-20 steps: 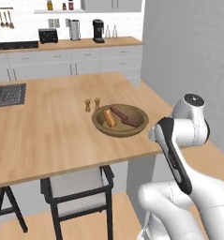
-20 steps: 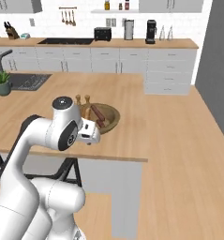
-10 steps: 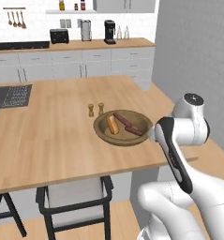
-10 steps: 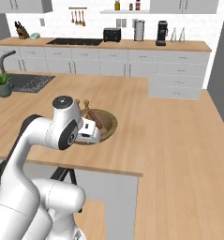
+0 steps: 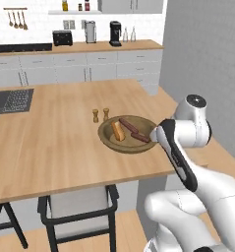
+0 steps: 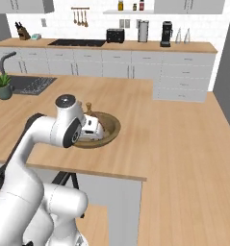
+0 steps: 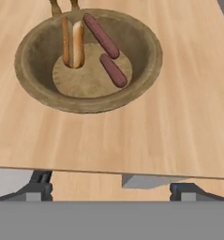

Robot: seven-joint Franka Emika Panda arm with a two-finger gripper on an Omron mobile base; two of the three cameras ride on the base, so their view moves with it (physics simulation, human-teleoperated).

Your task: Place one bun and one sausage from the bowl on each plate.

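Observation:
The brown wooden bowl (image 5: 114, 146) (image 6: 114, 126) (image 7: 36, 91) sits on the island counter near its front edge. In it lie a pale bun (image 7: 72, 43) (image 5: 119, 131) and two dark red sausages (image 7: 100, 29) (image 7: 113, 70). My gripper (image 7: 112, 190) hovers low over the counter edge on the near side of the bowl, pointing at it. Its fingertips (image 7: 38, 190) stand wide apart with nothing between them, so it is open. From the left base camera the hand (image 5: 157, 137) sits at the bowl's right rim. The plates are out of view.
Two small wooden shakers (image 5: 95, 115) (image 5: 106, 114) stand just behind the bowl. A dark chair (image 5: 74, 206) is tucked under the counter's front edge. A potted plant (image 6: 2, 82) and a sink lie far left. A grey wall (image 5: 207, 59) closes the right side.
The whole picture has shifted in both base views, so the base has driven and the cameras moved with it. The gripper stays open beside the bowl.

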